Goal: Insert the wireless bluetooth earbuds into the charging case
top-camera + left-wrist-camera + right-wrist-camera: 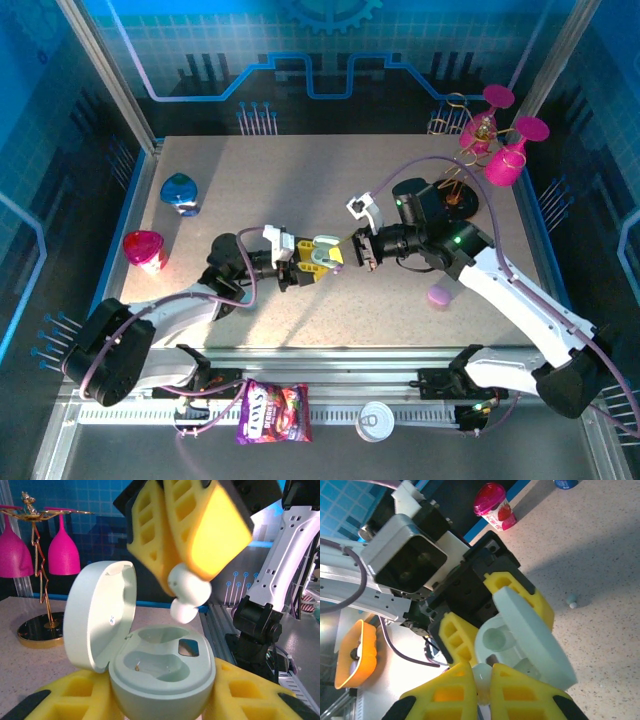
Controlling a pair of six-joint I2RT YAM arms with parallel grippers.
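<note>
My left gripper (162, 702) is shut on a pale green charging case (162, 672), whose lid (100, 615) stands open to the left. Both moulded wells in the case are empty. Just above the far well hangs a pale green-white earbud (187, 592), and my right gripper (482, 682) is shut on it (483, 672). In the top view the two grippers meet at mid-table, left (308, 262) and right (352, 250), with the case (326, 244) between them. A second tiny earbud (572, 601) lies loose on the table beyond the case.
A purple pebble-shaped case (438, 296) lies under the right arm. A pink yoghurt cup (146, 250) and a blue object (180, 192) sit at the left. Pink glasses on a gold stand (500, 150) are at the back right. A snack bag (273, 412) and a can (378, 420) lie on the front rail.
</note>
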